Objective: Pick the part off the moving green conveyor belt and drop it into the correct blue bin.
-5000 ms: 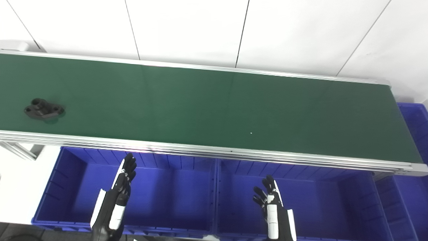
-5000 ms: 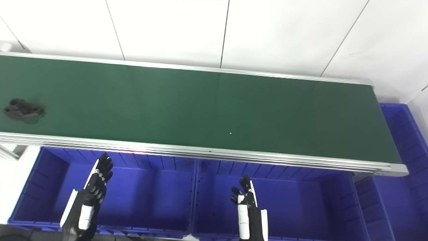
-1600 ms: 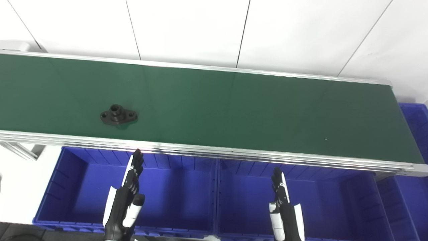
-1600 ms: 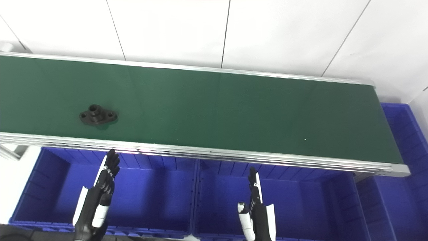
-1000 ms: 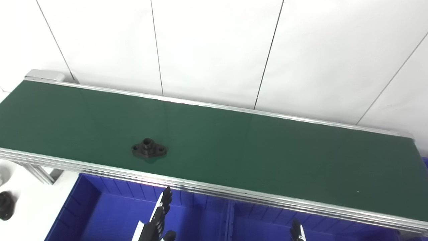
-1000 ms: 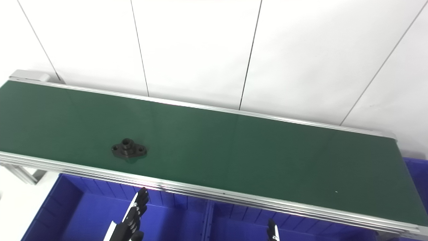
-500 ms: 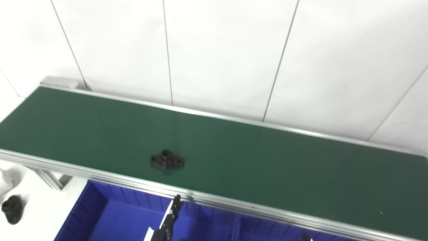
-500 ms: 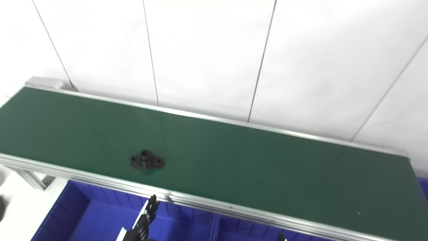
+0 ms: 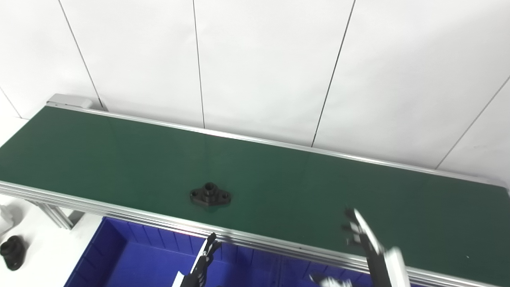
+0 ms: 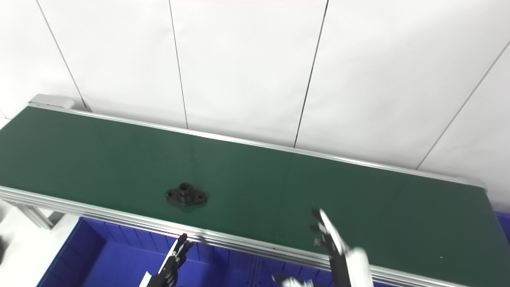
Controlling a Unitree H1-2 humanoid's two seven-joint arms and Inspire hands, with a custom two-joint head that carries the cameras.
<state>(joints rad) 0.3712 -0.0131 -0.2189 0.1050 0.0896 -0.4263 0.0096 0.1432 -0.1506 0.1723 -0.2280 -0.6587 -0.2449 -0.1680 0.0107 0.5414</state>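
The part (image 9: 210, 195) lies on the belt (image 9: 119, 159), left of the right hand (image 9: 364, 239), whose fingers are apart and empty. The left hand (image 9: 201, 265), fingers straight and holding nothing, sits over the bin (image 9: 131, 259). This looks like the reach; next, the fingers must meet the moving part and close.

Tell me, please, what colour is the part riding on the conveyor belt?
Black part, clearest in the left eye view.

Matt black part (image 9: 210, 196) on smooth green belt (image 9: 119, 159) (brushed-metal rails (image 9: 119, 207))
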